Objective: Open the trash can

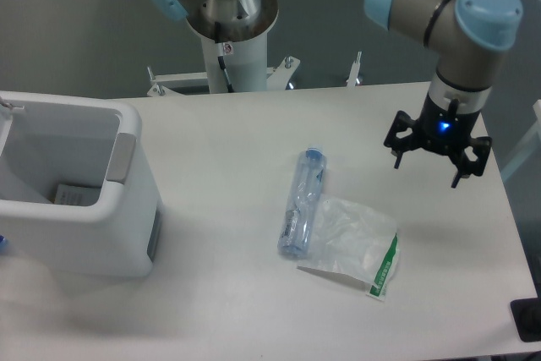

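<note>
The trash can (127, 234) is a large white boxy bin at the table's left edge, partly cut off by the frame. Its top stands uncovered and I see down into it, where a pale flat item (76, 195) lies on the bottom. A grey push bar (121, 158) sits on its right rim. The lid itself is not clearly in view. My gripper (428, 172) hangs above the table at the far right, well away from the bin. Its fingers are spread and hold nothing.
A clear plastic bottle (302, 203) with a blue cap lies on its side mid-table. A crumpled clear bag (355, 243) with a green-edged label lies just right of it. The arm's white base column (226, 48) stands behind the table's back edge.
</note>
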### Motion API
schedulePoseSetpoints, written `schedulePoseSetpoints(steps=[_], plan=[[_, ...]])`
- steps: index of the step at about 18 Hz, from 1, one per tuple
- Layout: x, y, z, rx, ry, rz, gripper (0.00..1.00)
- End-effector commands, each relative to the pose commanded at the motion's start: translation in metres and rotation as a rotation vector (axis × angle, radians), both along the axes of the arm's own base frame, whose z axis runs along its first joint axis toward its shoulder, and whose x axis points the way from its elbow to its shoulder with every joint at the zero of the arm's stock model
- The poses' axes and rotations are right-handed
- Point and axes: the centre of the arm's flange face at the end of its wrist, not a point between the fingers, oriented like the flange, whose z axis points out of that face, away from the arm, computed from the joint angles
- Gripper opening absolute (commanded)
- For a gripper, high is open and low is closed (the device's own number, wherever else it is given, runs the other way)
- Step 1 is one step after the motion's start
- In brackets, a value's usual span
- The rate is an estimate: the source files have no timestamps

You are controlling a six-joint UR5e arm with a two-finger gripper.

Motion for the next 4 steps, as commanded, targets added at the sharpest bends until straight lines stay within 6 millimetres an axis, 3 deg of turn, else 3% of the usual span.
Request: schedulePoseSetpoints(steps=[4], plan=[[0.0024,0.0004,-0.0044,-0.047,0.009,-0.001,1.00]])
